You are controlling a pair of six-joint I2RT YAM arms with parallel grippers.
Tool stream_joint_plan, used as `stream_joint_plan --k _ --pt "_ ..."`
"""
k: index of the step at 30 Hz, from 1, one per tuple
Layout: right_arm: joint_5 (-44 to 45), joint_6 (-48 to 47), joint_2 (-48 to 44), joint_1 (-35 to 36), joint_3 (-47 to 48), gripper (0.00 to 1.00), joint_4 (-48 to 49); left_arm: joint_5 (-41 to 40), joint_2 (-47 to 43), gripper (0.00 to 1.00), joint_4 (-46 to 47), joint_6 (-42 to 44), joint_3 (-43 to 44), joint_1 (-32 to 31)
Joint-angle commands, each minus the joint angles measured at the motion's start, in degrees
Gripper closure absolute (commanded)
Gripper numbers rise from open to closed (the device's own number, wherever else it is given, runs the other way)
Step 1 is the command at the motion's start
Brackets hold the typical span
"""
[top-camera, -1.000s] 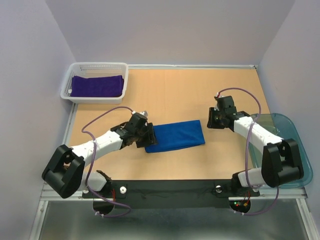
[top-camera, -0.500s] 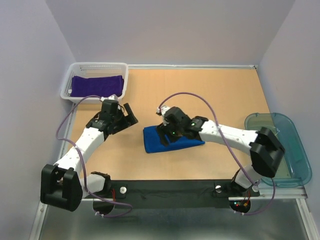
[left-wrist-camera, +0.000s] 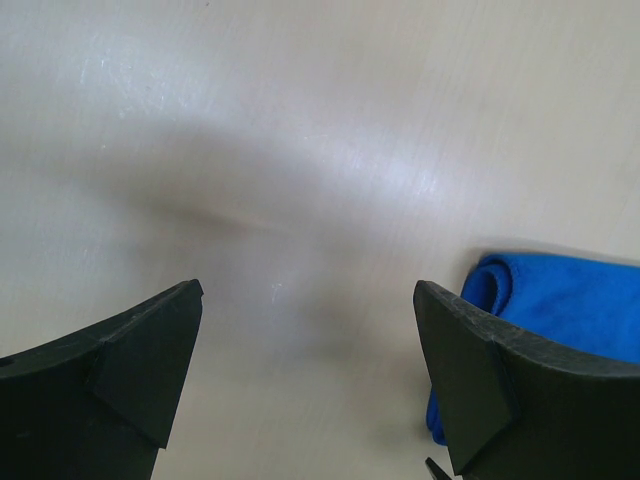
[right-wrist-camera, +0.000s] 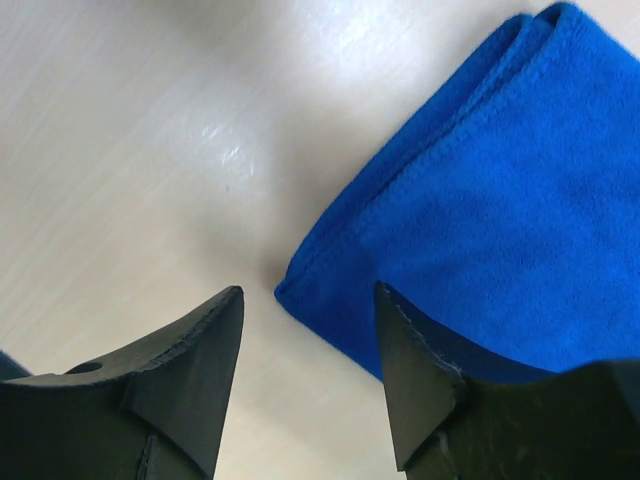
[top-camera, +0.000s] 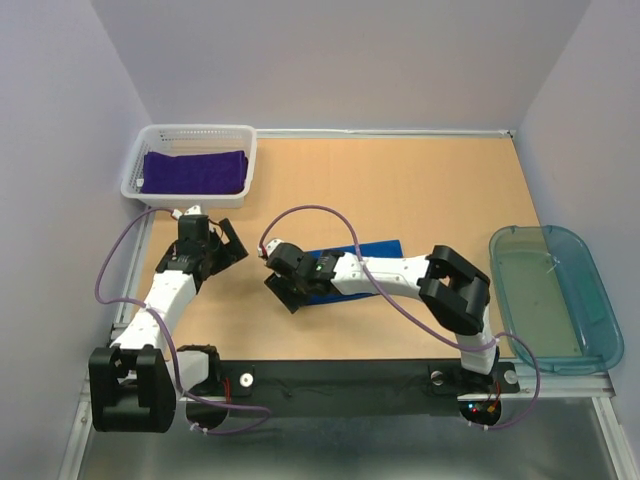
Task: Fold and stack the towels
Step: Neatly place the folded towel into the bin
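Note:
The bright blue towel (top-camera: 375, 249) lies folded on the table's middle, mostly covered by my right arm. My right gripper (top-camera: 284, 292) is open at its near-left corner. In the right wrist view the towel (right-wrist-camera: 480, 190) has that corner pointing into the gap of the gripper (right-wrist-camera: 309, 290), untouched by either finger. My left gripper (top-camera: 232, 250) hangs wide open left of the towel, holding nothing. Its wrist view shows bare tabletop inside the gripper (left-wrist-camera: 308, 290) and the towel's rolled edge (left-wrist-camera: 570, 300) behind the right finger. A dark purple towel (top-camera: 193, 171) lies folded in the basket.
A white slatted basket (top-camera: 160, 135) stands at the back left corner. A translucent teal bin (top-camera: 540, 232) sits at the right edge. Purple cables loop above both arms. Walls close in the table on three sides.
My right arm swung left across the blue towel to its near-left corner. My left arm drew back to the left, off the towel, its jaws spread wide.

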Motion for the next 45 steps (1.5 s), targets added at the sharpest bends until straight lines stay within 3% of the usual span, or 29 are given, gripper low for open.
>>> stream_joint_plan --k 1,12,13,15,16,19,25,32,37,45 --pt "2.5 1.6 2.3 0.1 4.4 0.4 -0.4 -1.3 -2.0 0.02 4.4 1.3 -0.8 0.3" --pt "8.6 3.9 8.7 1.3 1.4 0.44 -2.9 1.7 -0.4 0.02 5.5 2.1 -0.9 0.4" --pt "8.6 3.9 8.9 1.2 0.7 0.57 -3.2 2.4 -0.3 0.02 5.6 2.1 -1.0 0.4" --pt "9.7 4.2 9.0 1.3 0.2 0.69 -3.2 3.3 0.3 0.02 5.9 2.1 -1.1 0.4" --pt "10.2 4.5 8.8 1.3 -0.3 0.81 -3.3 4.4 0.6 0.02 6.1 2.2 -1.1 0.4" --pt "11.3 4.8 7.6 1.3 -0.1 1.0 -3.2 6.0 2.2 0.02 6.4 2.6 -1.2 0.4" --pt "8.9 3.6 1.0 0.7 -2.0 0.99 2.4 13.9 5.3 0.02 8.5 -0.8 -2.2 -0.6" --pt "3.4 6.3 -7.9 -2.1 -10.8 1.0 17.1 19.8 6.6 0.02 16.0 -11.7 -6.3 -6.9" --pt "1.8 9.2 -9.8 -3.4 -13.9 0.99 22.1 20.5 7.4 0.02 22.1 -20.0 -9.6 -13.1" --pt "0.6 10.7 -12.3 -3.6 -17.9 1.0 27.3 17.1 8.9 0.02 29.0 -27.2 -12.5 -17.7"
